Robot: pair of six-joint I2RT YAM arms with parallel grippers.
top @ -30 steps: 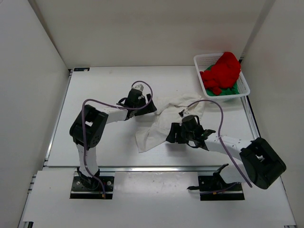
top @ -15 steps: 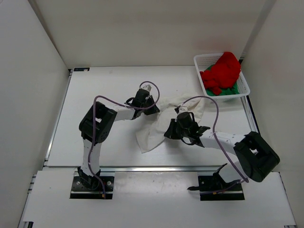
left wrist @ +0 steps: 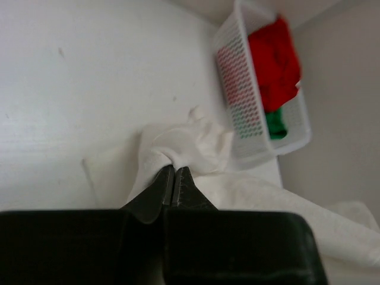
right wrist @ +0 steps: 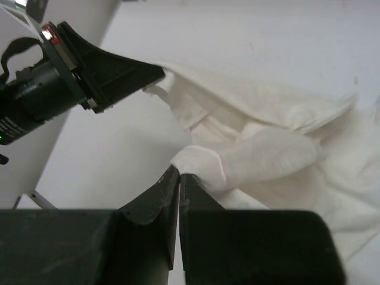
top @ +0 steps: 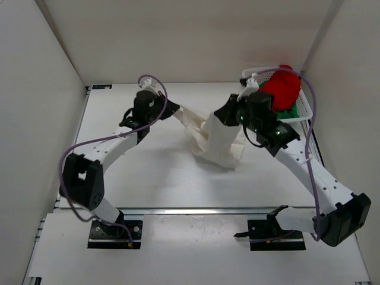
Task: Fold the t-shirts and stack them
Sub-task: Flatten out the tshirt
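Observation:
The white t-shirt (top: 217,142) hangs lifted over the middle of the table, stretched between both grippers. Its lower folds bunch toward the tabletop. My left gripper (top: 176,109) is shut on one bunched edge of this shirt (left wrist: 190,145), with its fingertips pinched together (left wrist: 174,170). On another bunched edge (right wrist: 267,154) my right gripper (top: 225,115) is shut, its tips meeting at the cloth (right wrist: 179,174). The right wrist view also shows the left gripper (right wrist: 151,76) holding the far end. The red t-shirt (top: 282,86) lies heaped over the green t-shirt (top: 291,111) in the basket.
The white mesh basket (top: 306,110) stands at the back right corner, just behind my right arm; it also shows in the left wrist view (left wrist: 237,89). White walls close in the table on three sides. Purple cables loop above both arms.
Both grippers closed on the white t-shirt while it lay on the table. They then lifted it and carried it toward the back, drawing apart so the cloth hangs between them.

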